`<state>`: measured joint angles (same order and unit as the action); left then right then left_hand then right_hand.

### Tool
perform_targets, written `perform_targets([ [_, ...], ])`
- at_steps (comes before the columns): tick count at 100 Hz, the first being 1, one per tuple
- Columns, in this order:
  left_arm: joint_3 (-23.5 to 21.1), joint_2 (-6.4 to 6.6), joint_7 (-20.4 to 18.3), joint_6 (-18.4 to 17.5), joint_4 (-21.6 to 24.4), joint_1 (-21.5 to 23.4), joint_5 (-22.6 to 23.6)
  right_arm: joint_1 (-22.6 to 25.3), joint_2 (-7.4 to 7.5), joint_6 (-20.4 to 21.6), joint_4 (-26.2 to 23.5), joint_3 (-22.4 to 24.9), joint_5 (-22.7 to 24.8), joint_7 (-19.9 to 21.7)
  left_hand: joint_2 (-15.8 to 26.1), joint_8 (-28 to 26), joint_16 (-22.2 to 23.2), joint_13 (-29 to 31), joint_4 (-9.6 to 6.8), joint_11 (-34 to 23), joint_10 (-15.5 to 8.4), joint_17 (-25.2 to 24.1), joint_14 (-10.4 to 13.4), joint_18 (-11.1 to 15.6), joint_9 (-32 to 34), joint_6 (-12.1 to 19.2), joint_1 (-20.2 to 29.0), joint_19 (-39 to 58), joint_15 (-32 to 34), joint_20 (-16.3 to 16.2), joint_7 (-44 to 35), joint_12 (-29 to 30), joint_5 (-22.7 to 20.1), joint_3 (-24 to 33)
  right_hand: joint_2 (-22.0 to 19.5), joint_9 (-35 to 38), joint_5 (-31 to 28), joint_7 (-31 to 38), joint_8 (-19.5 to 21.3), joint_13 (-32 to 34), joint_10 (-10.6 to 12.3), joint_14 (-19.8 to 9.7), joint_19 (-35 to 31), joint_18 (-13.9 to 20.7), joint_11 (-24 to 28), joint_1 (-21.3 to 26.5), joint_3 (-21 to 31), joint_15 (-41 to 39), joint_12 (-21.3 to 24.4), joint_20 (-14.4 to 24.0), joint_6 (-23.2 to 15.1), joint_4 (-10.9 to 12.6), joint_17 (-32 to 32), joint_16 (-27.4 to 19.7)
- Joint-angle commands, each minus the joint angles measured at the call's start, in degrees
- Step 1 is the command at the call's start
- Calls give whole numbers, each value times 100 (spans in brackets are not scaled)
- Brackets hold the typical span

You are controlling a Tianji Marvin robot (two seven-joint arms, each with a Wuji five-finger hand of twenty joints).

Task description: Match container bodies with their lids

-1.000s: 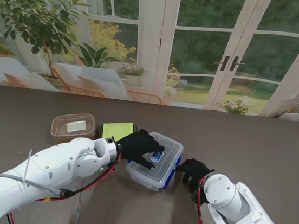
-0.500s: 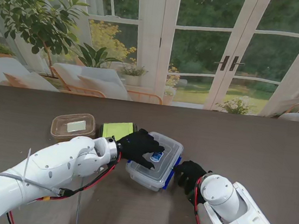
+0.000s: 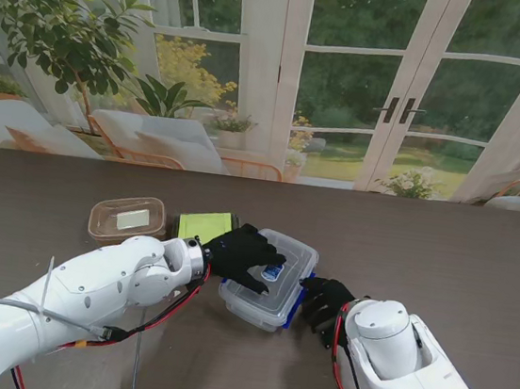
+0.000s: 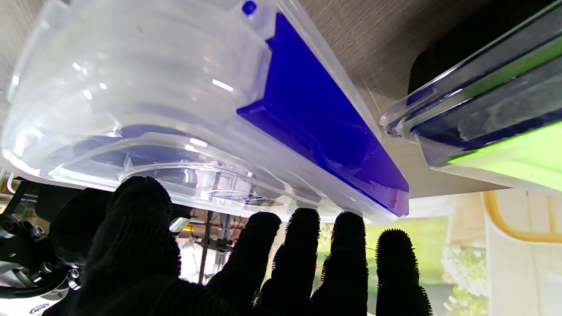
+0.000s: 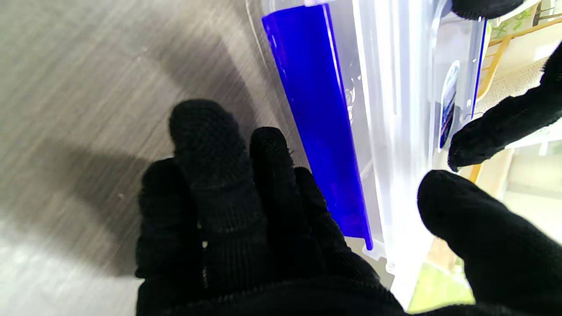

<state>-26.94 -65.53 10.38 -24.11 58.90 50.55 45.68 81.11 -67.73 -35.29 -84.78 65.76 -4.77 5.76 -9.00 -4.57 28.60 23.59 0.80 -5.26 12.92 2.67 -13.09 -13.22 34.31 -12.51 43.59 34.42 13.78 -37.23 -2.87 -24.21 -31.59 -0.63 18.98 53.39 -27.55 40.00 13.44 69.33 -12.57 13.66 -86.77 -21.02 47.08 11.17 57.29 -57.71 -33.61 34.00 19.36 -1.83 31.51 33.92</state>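
Observation:
A clear container (image 3: 296,255) with its clear lid on and blue side latches stands mid-table. My left hand (image 3: 241,252) lies flat on the lid, fingers spread, holding nothing. In the left wrist view its fingers (image 4: 303,259) reach over the lid beside one blue latch (image 4: 316,118). My right hand (image 3: 323,302) is at the container's right side, mostly closed. In the right wrist view its fingers (image 5: 232,188) lie beside the other blue latch (image 5: 320,123), thumb apart. I cannot tell whether they touch the latch.
A green-lidded container (image 3: 204,226) sits just behind my left hand, close to the clear one (image 4: 496,114). Farther left stands a brownish translucent container (image 3: 127,219) with a lid on. Brown table (image 3: 441,264) spreads to the right; glass doors and plants lie beyond.
My right hand has slid left, up to the clear container's right side and its blue latch. The left hand has stayed on the lid.

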Motion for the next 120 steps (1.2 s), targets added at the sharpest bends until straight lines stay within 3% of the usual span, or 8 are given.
perform_targets([
  [1, 40, -11, -137, -21, -79, 30, 18, 97, -40, -73, 7, -32, 12, 156, 55, -26, 62, -102, 40, -291, 9, -119, 78, 128, 174, 3, -81, -178, -27, -44, -21, -110, -68, -34, 16, 136, -115, 96, 25, -24, -147, 227, 1, -306, 150, -218, 34, -120, -107, 154, -54, -183, 597, 52],
  [32, 71, -14, -147, -29, -95, 6, 14, 211, -58, -163, -204, 88, -83, 82, 70, -26, 60, -108, 39, -293, 4, -119, 77, 126, 179, 2, -80, -211, -33, -54, -19, -111, -67, -34, 41, 68, -466, 226, 83, -120, -101, 213, 71, -258, 364, -159, 29, -260, -295, 195, -373, -184, 466, 101],
  [49, 86, -18, -157, -28, -101, -1, 3, 308, -62, -213, -406, 202, -112, 24, 86, -26, 60, -109, 39, -294, 10, -117, 83, 137, 182, 5, -87, -228, -34, -59, -19, -113, -67, -35, 25, -538, -807, 312, 163, -548, -46, 92, 386, -58, 893, -133, -30, -607, -796, 86, -728, -188, 18, 225],
  [65, 100, -16, -172, -23, -98, -6, 2, 382, -54, -289, -539, 275, -125, 18, 94, -26, 61, -107, 33, -295, 4, -117, 83, 130, 184, 10, -89, -241, -34, -65, -18, -114, -64, -32, 18, -1079, -1012, 315, 239, -1001, -104, 68, 442, 65, 1048, -99, -51, -877, -981, 112, -965, -194, -346, 322],
  [83, 98, -12, -197, -18, -91, -6, -4, 444, 0, -449, -635, 288, -75, 163, 104, -26, 60, -99, 33, -299, -5, -120, 81, 132, 199, 14, -93, -257, -34, -69, -19, -115, -70, -33, -57, -1362, -475, 26, 199, -1208, -133, 98, 470, 96, 987, -117, -147, -956, -960, 144, -939, -194, -480, 342],
  [120, 110, -9, -217, -33, -120, -26, -12, 251, 73, -633, -457, 79, -73, 483, 108, -27, 59, -86, 31, -306, -12, -116, 83, 130, 235, 6, -89, -290, -31, -78, -21, -119, -84, -32, -322, -1525, 1418, -618, -179, -1215, -165, 136, 476, 62, 829, -221, -598, -1043, -775, 230, -267, -163, -482, 377],
])
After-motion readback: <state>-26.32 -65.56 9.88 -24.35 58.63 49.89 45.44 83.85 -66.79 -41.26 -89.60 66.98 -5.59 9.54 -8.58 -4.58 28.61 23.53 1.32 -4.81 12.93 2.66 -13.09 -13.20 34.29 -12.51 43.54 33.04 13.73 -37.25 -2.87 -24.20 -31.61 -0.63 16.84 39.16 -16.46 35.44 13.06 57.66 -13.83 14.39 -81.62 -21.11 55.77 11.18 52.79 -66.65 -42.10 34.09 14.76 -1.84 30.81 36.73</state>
